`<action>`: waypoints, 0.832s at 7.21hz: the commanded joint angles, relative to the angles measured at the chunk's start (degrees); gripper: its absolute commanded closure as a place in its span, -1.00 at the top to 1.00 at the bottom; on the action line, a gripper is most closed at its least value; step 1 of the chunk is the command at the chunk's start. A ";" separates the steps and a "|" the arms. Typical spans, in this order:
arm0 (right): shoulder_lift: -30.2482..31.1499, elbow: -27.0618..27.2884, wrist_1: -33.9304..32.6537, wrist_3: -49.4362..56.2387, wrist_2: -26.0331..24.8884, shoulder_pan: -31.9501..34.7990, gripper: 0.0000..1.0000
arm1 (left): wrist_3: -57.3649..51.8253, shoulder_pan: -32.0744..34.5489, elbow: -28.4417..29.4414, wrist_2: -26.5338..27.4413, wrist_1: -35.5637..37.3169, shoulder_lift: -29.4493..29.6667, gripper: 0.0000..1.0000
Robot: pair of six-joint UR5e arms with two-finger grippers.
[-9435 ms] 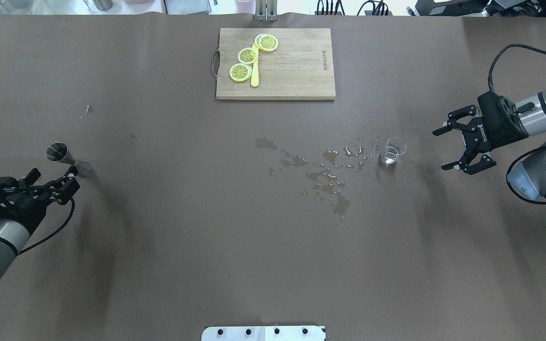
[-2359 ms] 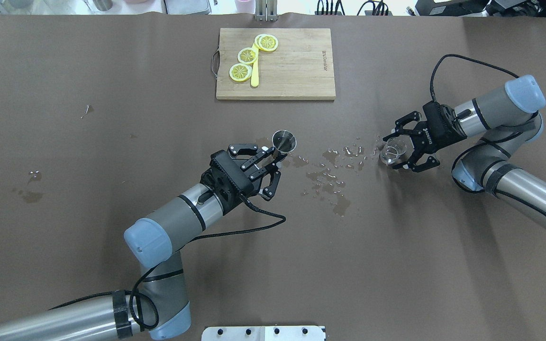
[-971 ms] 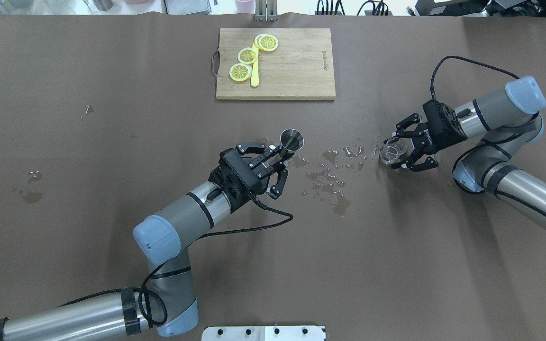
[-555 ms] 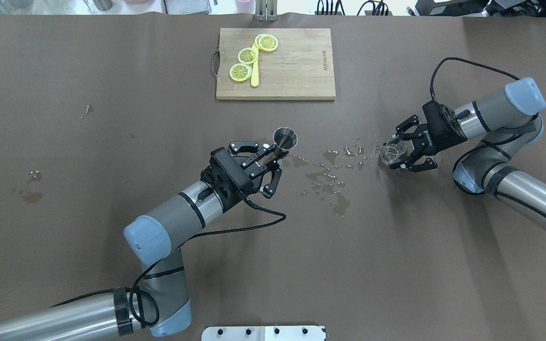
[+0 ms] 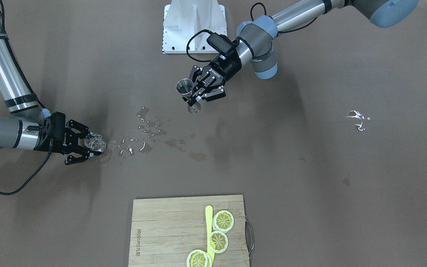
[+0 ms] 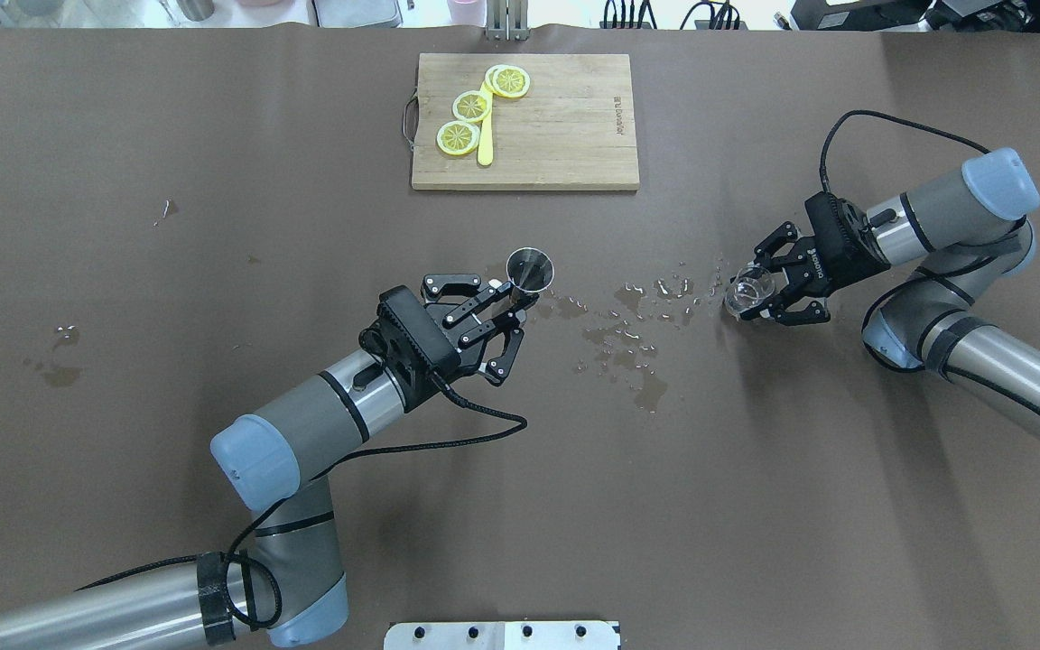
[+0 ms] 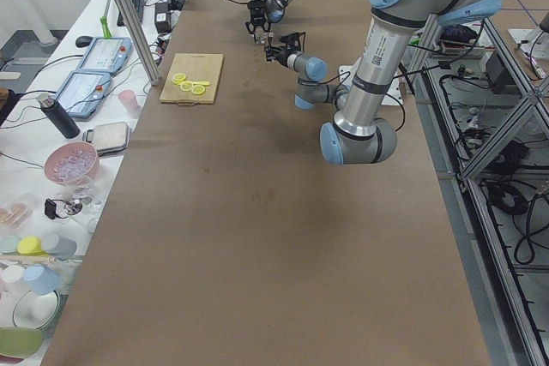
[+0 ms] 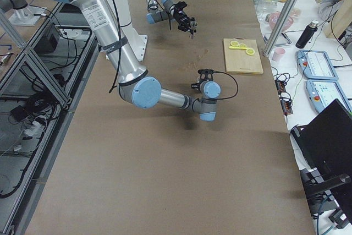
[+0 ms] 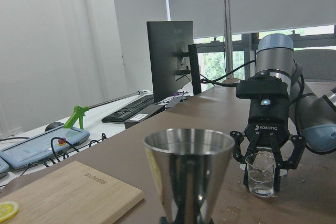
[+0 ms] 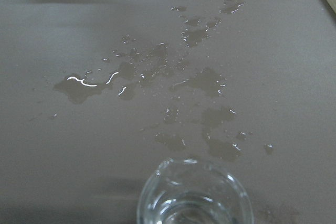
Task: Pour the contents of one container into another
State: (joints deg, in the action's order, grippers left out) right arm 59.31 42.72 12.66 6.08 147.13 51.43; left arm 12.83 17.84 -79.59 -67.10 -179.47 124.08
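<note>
A steel jigger (image 6: 530, 269) hangs upright above the table's middle, with my left gripper (image 6: 504, 305) shut on its waist. The same jigger (image 5: 184, 87) shows in the front view and fills the left wrist view (image 9: 189, 174). A small glass beaker (image 6: 748, 291) with a little water stands on the table to the right. My right gripper (image 6: 757, 291) is shut on the beaker, a finger against each side, as the left wrist view shows (image 9: 261, 174). Only the beaker's rim (image 10: 194, 192) shows in the right wrist view.
Spilled water (image 6: 628, 334) lies in puddles between the jigger and the beaker. A wooden cutting board (image 6: 565, 135) with lemon slices and a yellow knife sits at the far middle. Small wet marks (image 6: 55, 361) are at the left.
My left arm has drifted back to the left with the jigger. The right gripper's fingers have narrowed onto the beaker, which has not moved.
</note>
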 commanded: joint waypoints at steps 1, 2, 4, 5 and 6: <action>0.01 0.43 0.00 -0.02 0.00 0.07 -0.54 | 0.00 0.00 0.04 -0.05 0.52 0.02 -1.00; 0.19 1.65 -0.18 -0.11 0.00 0.34 -0.69 | -0.09 0.00 0.04 -0.05 0.52 0.02 -1.00; 0.71 4.98 -1.83 -0.19 0.00 2.52 -1.00 | -0.09 -0.09 0.22 0.04 0.52 0.02 -1.00; 1.59 8.40 -5.07 -0.19 0.00 3.84 -1.00 | -0.09 -0.09 0.22 0.04 0.52 0.02 -1.00; 2.12 11.65 -8.93 -0.02 0.00 4.99 -1.00 | -0.35 0.00 0.31 -0.05 0.44 0.02 -1.00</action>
State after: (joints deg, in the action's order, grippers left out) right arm 60.70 50.51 7.85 5.94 147.13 54.94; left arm 12.68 17.77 -79.36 -67.09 -178.96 124.10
